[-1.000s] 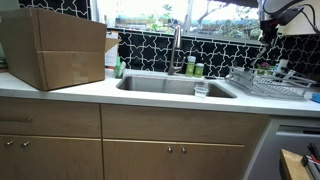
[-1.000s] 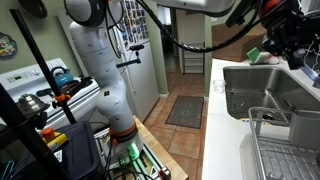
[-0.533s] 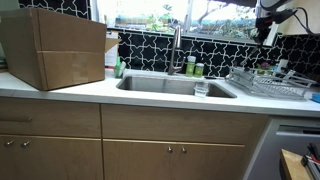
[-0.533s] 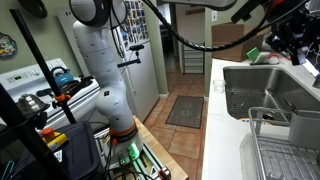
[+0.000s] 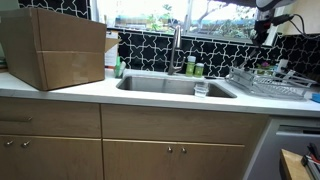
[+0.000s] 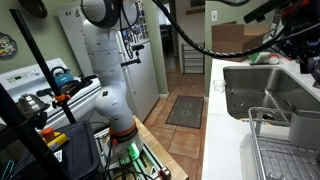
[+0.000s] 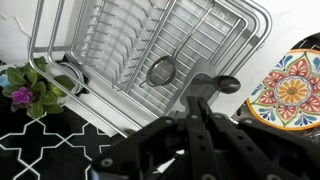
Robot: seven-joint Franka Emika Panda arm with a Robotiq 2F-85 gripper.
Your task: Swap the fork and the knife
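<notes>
Wire dish rack (image 7: 130,45) spans 10 to 2 o'clock in your wrist view; fork and knife can't be made out. Your fingers (image 7: 200,132) are clear at 6 o'clock, and they are nearly closed.

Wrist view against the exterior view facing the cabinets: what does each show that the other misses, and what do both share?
Only the wrist view: a patterned plate and a round utensil lying in the dish rack. Only the exterior view: a cardboard box, the sink, the faucet and the cabinets. Both: that dish rack and the black tiled wall.
</notes>
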